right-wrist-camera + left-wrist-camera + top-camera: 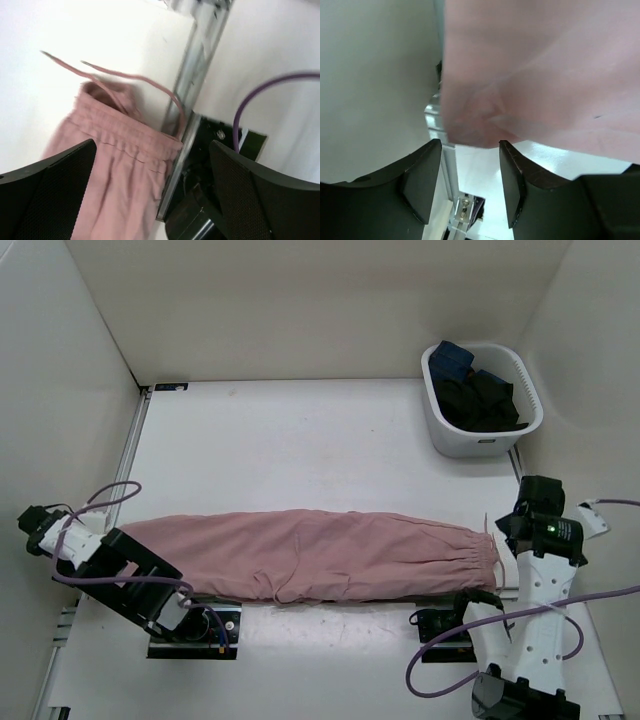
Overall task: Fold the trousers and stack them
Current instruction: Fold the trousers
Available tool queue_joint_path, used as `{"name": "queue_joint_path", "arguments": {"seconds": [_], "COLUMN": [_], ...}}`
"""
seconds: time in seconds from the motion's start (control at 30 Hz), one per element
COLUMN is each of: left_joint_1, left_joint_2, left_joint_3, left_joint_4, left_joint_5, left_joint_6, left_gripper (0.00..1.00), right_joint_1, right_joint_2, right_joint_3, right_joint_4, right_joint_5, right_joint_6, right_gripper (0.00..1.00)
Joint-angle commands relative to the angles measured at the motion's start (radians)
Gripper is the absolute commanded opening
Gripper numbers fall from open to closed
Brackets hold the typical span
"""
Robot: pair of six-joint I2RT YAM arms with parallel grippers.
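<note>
One pair of dusty-pink trousers point(320, 555) lies stretched flat across the lower middle of the top view, with the waist at the right.
Both claws stand open and hold nothing. The left gripper point(470, 150) has its fingers parted, the leg hem just beyond their tips at frame centre. The right gripper point(152, 150) is spread wide, with the gathered waistband and drawstring point(125, 75) beyond it at left centre. A white basket point(455, 440) of dark garments point(480, 400) sits at the upper right of the table point(300, 440). A small dark tag point(165, 387) at the upper left is unreadable.
</note>
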Motion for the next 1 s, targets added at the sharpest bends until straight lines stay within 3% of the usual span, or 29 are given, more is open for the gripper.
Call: {"name": "queue_joint_path", "arguments": {"seconds": [0.0,0.07,0.13,0.2,0.23,0.37,0.5,0.6,0.7,0.83,0.97], "left_joint_1": [0.021,0.021,0.012,-0.025,-0.053,-0.262,-0.422,-0.537,-0.605,-0.649,-0.728], "left_joint_2": [-0.014,-0.014,-0.023,-0.023,-0.023,-0.034,-0.043,-0.031,0.024,0.164,0.203], "left_joint_3": [0.049,0.113,0.175,0.259,0.275,0.217,-0.008,-0.183,-0.253,-0.167,-0.055], "left_joint_4": [0.008,0.008,-0.014,-0.109,-0.146,-0.189,-0.101,0.06,0.166,0.222,0.222], "left_joint_5": [-0.022,-0.023,0.051,0.111,0.141,0.22,0.176,0.056,0.001,0.023,0.054], "left_joint_6": [0.014,0.014,-0.024,-0.037,-0.049,-0.188,-0.291,-0.343,-0.385,-0.466,-0.517], "left_gripper": [0.62,0.62,0.62,0.62,0.62,0.63,0.69,0.69,0.69,0.68,0.68], "right_joint_1": [-0.006,-0.006,0.003,0.037,0.096,0.323,0.501,0.502,0.468,0.416,0.385], "right_joint_2": [0.049,0.073,0.094,0.105,0.122,0.218,0.3,0.378,0.461,0.632,0.769], "right_joint_3": [0.151,0.182,0.173,0.127,0.098,-0.107,-0.259,-0.315,-0.335,-0.254,-0.088], "right_joint_4": [0.085,0.13,0.224,0.322,0.335,0.335,0.389,0.447,0.496,0.577,0.642], "right_joint_5": [0.067,-0.053,-0.202,-0.421,-0.447,-0.414,-0.387,-0.377,-0.318,-0.207,-0.073], "right_joint_6": [-0.125,-0.232,-0.312,-0.312,-0.296,-0.103,0.049,0.076,0.076,0.031,-0.021], "right_gripper": [0.98,0.94,0.82,0.69,0.66,0.63,0.68,0.7,0.72,0.73,0.73]}}
